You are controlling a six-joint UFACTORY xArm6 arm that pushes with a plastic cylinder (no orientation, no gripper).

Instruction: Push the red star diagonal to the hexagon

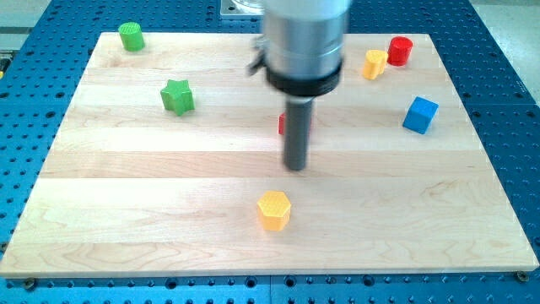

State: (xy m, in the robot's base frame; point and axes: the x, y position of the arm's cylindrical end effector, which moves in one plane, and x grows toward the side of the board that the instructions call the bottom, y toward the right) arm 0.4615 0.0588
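The red star (283, 124) lies near the board's middle, mostly hidden behind my rod; only red slivers show on either side of it. The yellow hexagon (274, 209) sits below it, toward the view's bottom. My tip (294, 167) is just below the red star and above the hexagon, apart from the hexagon. Whether the tip touches the star cannot be told.
A green star (178, 96) lies at the left, a green cylinder (131, 36) at the top left. A yellow block (375, 64) and a red cylinder (400, 51) sit at the top right, a blue cube (420, 115) at the right. The wooden board (126, 219) ends on all sides at a blue perforated table.
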